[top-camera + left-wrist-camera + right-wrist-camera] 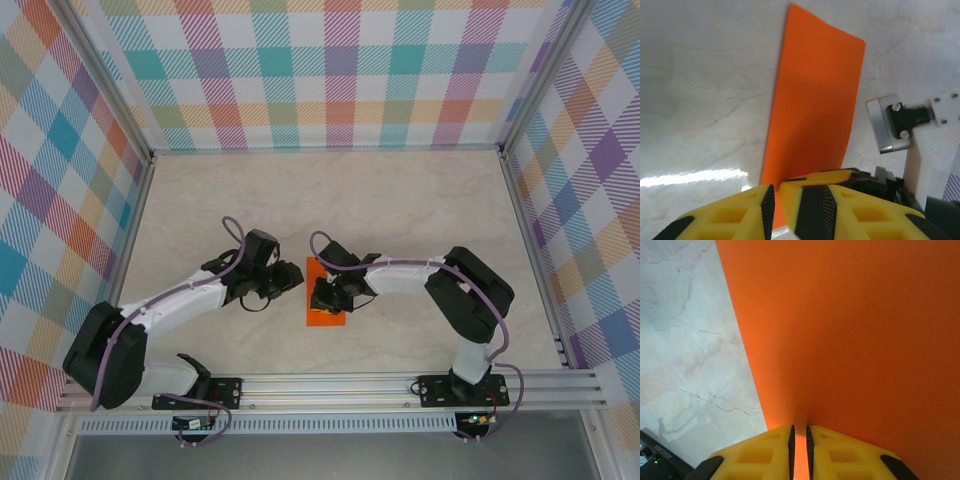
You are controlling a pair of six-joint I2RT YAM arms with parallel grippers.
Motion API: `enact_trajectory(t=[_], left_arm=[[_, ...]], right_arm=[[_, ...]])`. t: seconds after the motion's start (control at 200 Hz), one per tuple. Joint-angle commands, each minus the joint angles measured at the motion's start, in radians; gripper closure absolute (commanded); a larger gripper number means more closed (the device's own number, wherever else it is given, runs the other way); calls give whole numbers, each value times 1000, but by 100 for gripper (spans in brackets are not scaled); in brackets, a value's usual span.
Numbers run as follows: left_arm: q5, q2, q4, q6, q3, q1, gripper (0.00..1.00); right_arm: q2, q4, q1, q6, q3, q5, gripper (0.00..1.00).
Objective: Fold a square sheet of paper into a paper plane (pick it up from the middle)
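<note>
- Yellow ribbed fingers [735, 215] of the left end effector [777, 192] stand partly open. They hover close to the bright orange sheet of thin paper [815, 100], a narrow rectangle in outline.
- From above, the orange sheet sits on the pale marbled surface [400, 200], between the two arms and near the surface's middle.
- At the right, the right end effector [799, 432] has its yellow fingers [850, 455] drawn to a thin slit. Orange paper runs into that slit, but it isn't grasping the sheet.
</note>
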State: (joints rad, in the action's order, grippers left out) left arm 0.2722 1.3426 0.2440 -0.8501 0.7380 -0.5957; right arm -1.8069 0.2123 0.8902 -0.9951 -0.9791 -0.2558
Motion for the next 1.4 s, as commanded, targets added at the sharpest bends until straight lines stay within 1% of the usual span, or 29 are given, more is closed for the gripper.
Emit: enact_trajectory(t=[0.0,0.065,0.12,0.28,0.37,0.41,0.455,0.535,0.55,0.595,0.68,0.735,0.87,0.98,1.16,1.4], left_arm=[[35,80,-45,10,43,-9,69],[42,110,-57,-1,56,-11,70],[38,124,-55,-8,63,-12,70],[31,141,-61,-11,70,-12,69],[44,165,-63,-3,91,-12,69],[48,177,-61,0,101,-13,69],[51,187,-66,4,110,-13,69],[62,203,-82,5,124,-13,69],[65,207,-84,5,129,-12,69],[74,221,-87,8,143,-13,69],[89,254,-93,17,168,-13,69],[96,274,-92,21,180,-14,69],[111,325,-81,39,218,-13,70],[86,346,-61,51,229,-12,70],[99,411,-60,71,254,-10,70],[55,455,-22,90,256,-9,72]], right_arm=[[61,-48,9,2,27,-7,81],[121,-20,13,14,37,37,81],[180,11,15,19,54,93,78],[353,121,15,1,123,317,76],[422,127,15,-25,177,438,69],[438,110,13,-23,203,465,69],[448,92,13,3,222,455,69],[444,171,1,-19,203,420,69],[445,170,1,-22,204,413,67],[439,125,1,-22,225,372,63],[415,65,0,-34,245,300,62],[396,25,-1,-61,264,258,58],[350,-46,0,-84,278,180,59],[337,-54,0,-105,284,178,58],[313,-37,-2,-109,278,188,54],[259,-54,-16,-108,253,184,55]])
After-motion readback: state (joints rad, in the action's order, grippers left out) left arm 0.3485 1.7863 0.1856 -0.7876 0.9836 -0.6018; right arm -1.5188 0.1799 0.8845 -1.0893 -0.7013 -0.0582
